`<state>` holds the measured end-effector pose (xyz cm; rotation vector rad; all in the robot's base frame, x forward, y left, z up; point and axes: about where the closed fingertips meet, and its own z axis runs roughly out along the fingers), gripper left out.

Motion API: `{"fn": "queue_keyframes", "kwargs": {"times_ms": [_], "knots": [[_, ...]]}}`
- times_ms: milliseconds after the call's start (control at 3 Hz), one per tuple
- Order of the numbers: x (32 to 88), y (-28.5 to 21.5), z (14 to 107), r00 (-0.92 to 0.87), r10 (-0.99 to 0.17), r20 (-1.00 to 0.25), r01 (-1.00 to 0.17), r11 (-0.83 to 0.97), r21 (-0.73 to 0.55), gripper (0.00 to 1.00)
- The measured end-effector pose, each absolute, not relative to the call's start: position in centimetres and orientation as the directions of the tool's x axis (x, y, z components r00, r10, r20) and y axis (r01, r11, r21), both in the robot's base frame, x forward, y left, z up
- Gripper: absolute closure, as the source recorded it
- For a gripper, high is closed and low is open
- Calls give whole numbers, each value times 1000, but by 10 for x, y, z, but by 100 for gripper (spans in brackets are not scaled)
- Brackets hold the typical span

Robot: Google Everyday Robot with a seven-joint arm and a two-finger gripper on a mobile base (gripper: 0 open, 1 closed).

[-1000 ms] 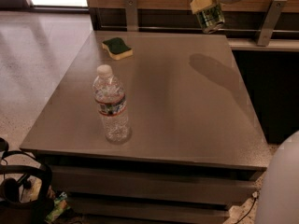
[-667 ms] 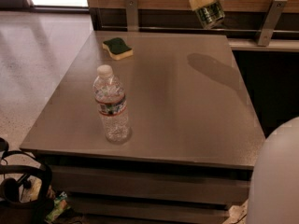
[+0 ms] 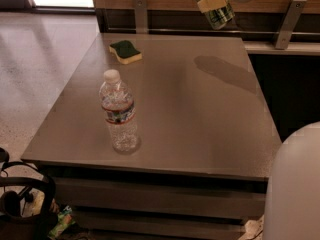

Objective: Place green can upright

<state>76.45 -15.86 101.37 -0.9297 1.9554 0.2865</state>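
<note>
The green can [image 3: 218,13] hangs high above the far right part of the grey table [image 3: 200,119], tilted, with its lower end pointing down and right. My gripper [image 3: 212,0] is at the top edge of the view, shut on the green can, its pale fingers [image 3: 211,3] across the can's upper part. The arm runs off to the upper right. The can's shadow lies on the table below it.
A clear water bottle [image 3: 119,114] stands upright at the front left of the table. A green-and-yellow sponge [image 3: 125,51] lies at the far left. A wooden wall with metal brackets [image 3: 286,23] runs behind the table. A white robot part [image 3: 295,189] fills the lower right.
The gripper with the green can has risen slightly toward the top edge. The white robot part at lower right has grown larger in view.
</note>
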Motion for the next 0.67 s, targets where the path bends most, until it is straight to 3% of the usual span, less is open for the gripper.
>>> {"fn": "queue_keyframes", "kwargs": {"times_ms": [667], "knots": [[761,-150,998,-197,-493,-847,-741,641,-201,100]]}}
